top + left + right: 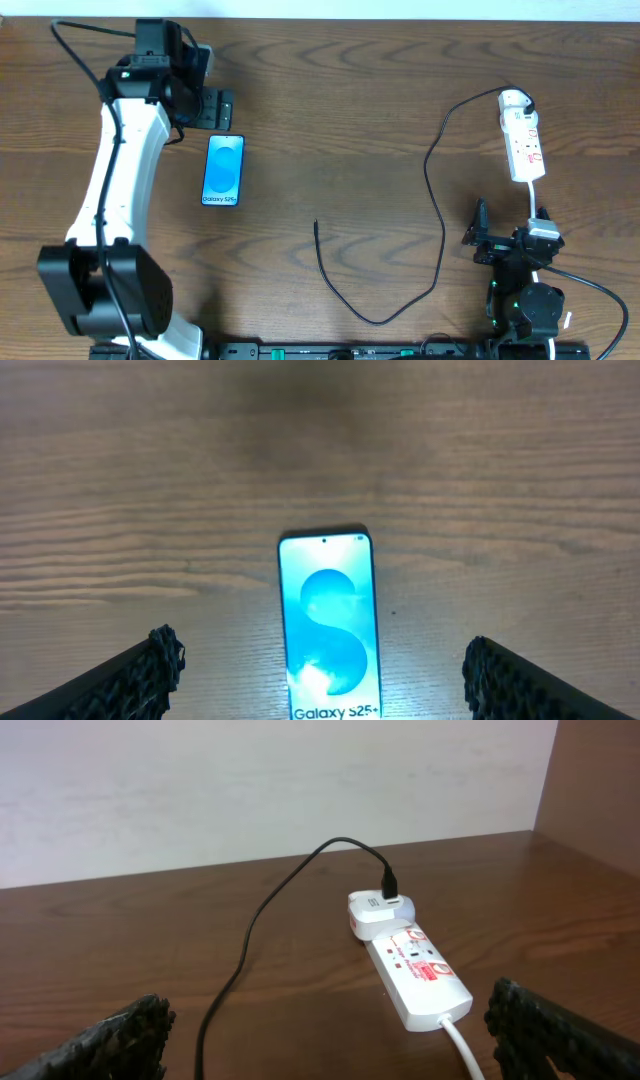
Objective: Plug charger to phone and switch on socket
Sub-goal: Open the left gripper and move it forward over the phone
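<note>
The left arm is moving, the right arm is waiting, and nothing is held. The left gripper [322, 660] is spread wide, hanging over the phone [328, 625], which lies flat and screen-up on the left half of the table [330, 120], between its far and near edges. The right gripper [330, 1020] is just as wide open near the right edge, facing the socket [420, 970] toward the far right corner. The charger [378, 321] runs from a white adapter [378, 912] at the socket's far end and loops loosely across the wood. Its plug tip [316, 226] lies free near the middle of the table, well apart from the phone. That cable looks light and limp, so a grip partway along would likely let the end droop; the best hold looks like the stiffer bit just behind the tip. The phone looks slick and thin and will probably slide under a push, so bracing its long edges seems wise. The strip looks light too and may skid when its switch is pressed.
</note>
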Controlling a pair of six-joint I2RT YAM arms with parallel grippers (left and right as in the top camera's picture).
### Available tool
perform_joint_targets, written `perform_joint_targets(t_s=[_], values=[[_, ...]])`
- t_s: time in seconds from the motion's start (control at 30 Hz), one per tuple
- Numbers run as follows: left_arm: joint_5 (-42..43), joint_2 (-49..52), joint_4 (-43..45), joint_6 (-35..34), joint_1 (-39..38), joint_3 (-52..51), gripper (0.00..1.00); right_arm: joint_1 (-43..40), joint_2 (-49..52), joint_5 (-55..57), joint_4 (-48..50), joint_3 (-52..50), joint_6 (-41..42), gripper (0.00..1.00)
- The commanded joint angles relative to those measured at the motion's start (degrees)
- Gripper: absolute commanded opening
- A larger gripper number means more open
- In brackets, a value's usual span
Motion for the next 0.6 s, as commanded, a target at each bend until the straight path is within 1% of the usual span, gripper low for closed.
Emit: perform_joint_targets(t_s=[0.0, 0.33, 0.37, 0.4, 0.43, 0.47, 0.5, 0.53, 0.57], values=[[1.2, 1.6, -0.2, -0.9, -0.1, 1.4, 0.92, 0.5, -0.3, 0.5, 0.0, -0.3, 0.7, 0.99], [1.2, 1.9, 0.0, -0.9, -0.1, 1.3, 0.91, 0.5, -0.3, 0.5, 0.1, -0.3, 0.7, 0.99], [1.2, 1.9, 0.2, -0.9, -0.1, 1.3, 0.72, 0.5, -0.3, 0.5, 0.0, -0.3, 0.7, 0.99], [1.1, 1.9, 0.4, -0.9, -0.1, 1.3, 0.42, 0.5, -0.3, 0.5, 0.1, -0.3, 0.7, 0.99], [1.2, 1.9, 0.4, -0.9, -0.1, 1.3, 0.24, 0.5, -0.3, 0.5, 0.1, -0.3, 0.7, 0.99], [1.2, 1.9, 0.4, -0.9, -0.1, 1.3, 0.19, 0.5, -0.3, 0.5, 0.1, -0.3, 0.7, 0.99], [1.2, 1.9, 0.4, -0.9, -0.1, 1.3, 0.19, 0.5, -0.3, 0.5, 0.1, -0.3, 0.7, 0.99], [1.2, 1.9, 0.4, -0.9, -0.1, 1.3, 0.25, 0.5, -0.3, 0.5, 0.0, -0.3, 0.7, 0.99], [1.2, 1.9, 0.3, -1.1, -0.1, 1.3, 0.50, 0.5, -0.3, 0.5, 0.1, -0.3, 0.7, 0.99]])
